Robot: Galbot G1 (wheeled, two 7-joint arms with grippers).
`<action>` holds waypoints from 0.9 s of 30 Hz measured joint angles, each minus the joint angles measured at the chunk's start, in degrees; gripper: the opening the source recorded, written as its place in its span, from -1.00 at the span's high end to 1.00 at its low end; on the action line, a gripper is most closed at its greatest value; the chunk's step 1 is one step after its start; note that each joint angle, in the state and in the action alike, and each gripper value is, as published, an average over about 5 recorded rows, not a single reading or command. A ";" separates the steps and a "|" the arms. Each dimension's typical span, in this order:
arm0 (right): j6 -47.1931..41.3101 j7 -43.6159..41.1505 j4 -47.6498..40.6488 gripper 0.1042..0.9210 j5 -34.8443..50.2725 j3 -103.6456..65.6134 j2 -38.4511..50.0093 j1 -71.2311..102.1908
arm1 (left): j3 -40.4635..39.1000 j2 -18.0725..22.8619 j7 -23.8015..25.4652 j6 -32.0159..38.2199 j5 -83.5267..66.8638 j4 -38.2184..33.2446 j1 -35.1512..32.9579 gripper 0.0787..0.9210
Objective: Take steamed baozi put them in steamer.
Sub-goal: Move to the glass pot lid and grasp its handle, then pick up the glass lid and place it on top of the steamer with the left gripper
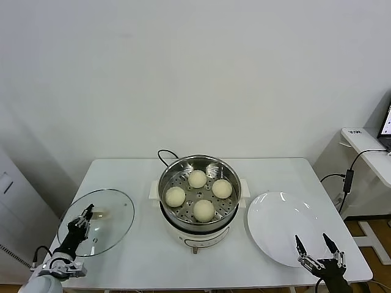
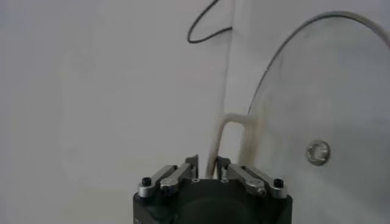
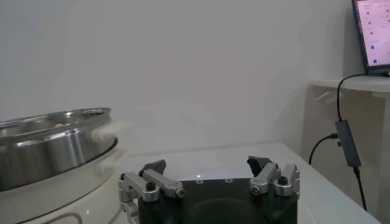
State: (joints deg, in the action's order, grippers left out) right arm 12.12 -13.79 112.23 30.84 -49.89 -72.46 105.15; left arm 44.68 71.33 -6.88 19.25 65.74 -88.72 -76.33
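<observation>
Four baozi (image 1: 198,193) sat in the steamer (image 1: 198,204). The left gripper (image 1: 84,217) was closing on the lid's handle (image 2: 226,135); the right gripper (image 1: 316,245) stood open, empty.

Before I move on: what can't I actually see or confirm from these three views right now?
- Steamer control setting: head view, too small to read.
- Baozi: right wrist view shows only the steamer's outer wall.
- Plate near rim: head view, behind the right gripper.
- Glass lid: cut off in the left wrist view, behind the left gripper.
</observation>
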 measured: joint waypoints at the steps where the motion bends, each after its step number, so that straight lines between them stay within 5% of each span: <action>1: -0.09 -0.02 0.12 -0.76 0.03 0.00 0.09 0.01 | -0.05 -0.21 0.09 -0.19 -0.53 -0.58 -0.27 0.88; 12: -1.88 -1.33 -0.34 -0.76 0.82 -1.04 1.86 -0.65 | -1.77 -5.43 4.66 -7.78 -8.90 -11.68 -3.20 0.91; 27: -2.75 -3.63 -1.85 -0.76 1.14 -4.81 1.39 0.43 | -18.46 -13.70 10.88 -34.18 -10.90 -32.45 -1.74 0.91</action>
State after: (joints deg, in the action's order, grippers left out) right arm 9.36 -17.42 110.38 31.99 -54.70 -71.07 105.58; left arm 26.22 57.63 4.01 -14.93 54.84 -121.17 -78.07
